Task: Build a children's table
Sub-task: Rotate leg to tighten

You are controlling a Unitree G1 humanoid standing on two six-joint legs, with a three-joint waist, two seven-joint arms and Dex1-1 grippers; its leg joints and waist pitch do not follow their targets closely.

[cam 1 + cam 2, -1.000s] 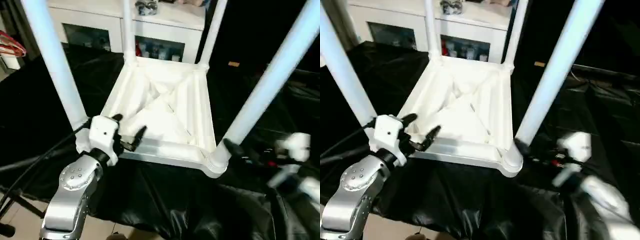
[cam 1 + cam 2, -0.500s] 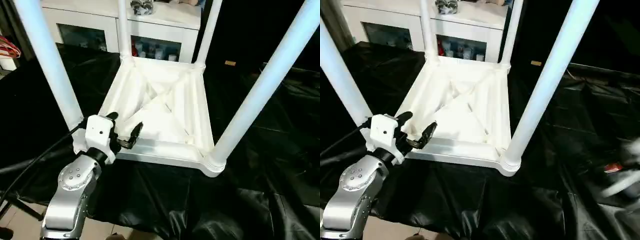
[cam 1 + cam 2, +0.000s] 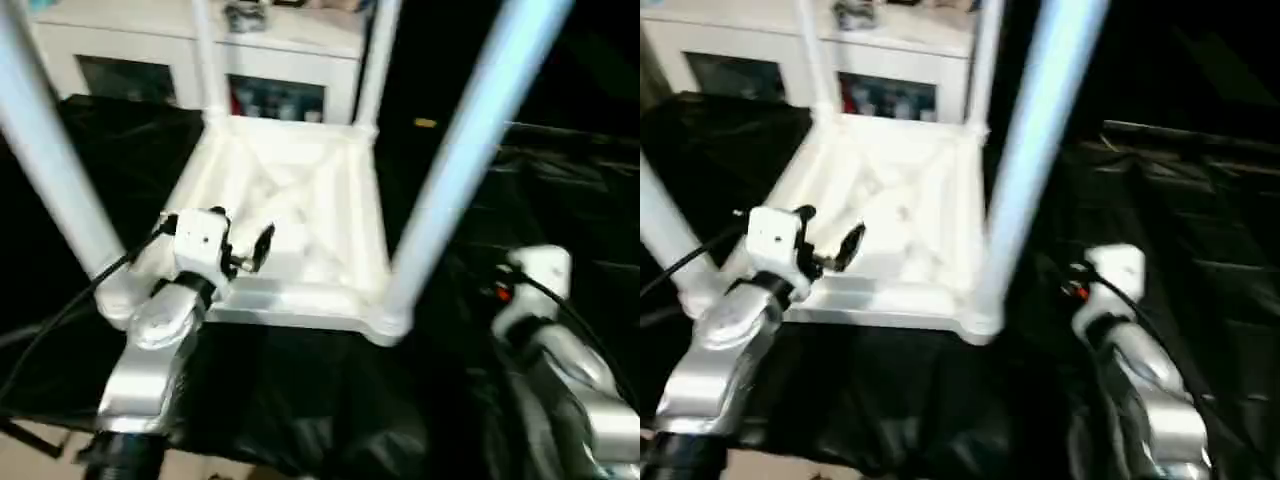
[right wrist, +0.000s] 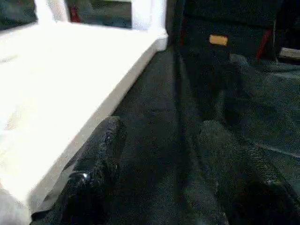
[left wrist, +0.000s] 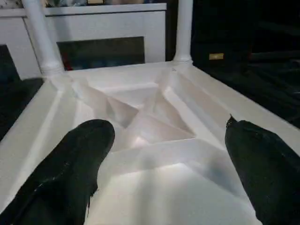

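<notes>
Left hand: I see my left hand [image 3: 243, 243] hovering over the near edge of the upturned tabletop, its two black fingers [image 5: 70, 168] spread wide with nothing between them.
Near-left leg: a white leg [image 3: 55, 175] rises from the near-left corner socket, just beside my left forearm.
Children's table: the children's table [image 3: 300, 215] lies upside down on the black sheet [image 3: 300, 400] that covers the bench, ribbed underside up, with crossing ribs running between the corners.
Far legs: two more legs [image 3: 375, 60] stand upright in the far corner sockets.
Cabinet: a white cabinet with glass doors [image 3: 270, 70] stands behind the table.
Near-right leg: the fourth leg [image 3: 465, 160] rises from the near-right corner socket, tilted in my view toward the upper right.
Right hand: my right hand [image 4: 159, 173] sits low over the black sheet, just beside the tabletop's right edge, its fingers [image 4: 96, 164] apart and gripping nothing.
Far right: a small orange tag [image 4: 218, 40] lies on the dark surface beyond.
</notes>
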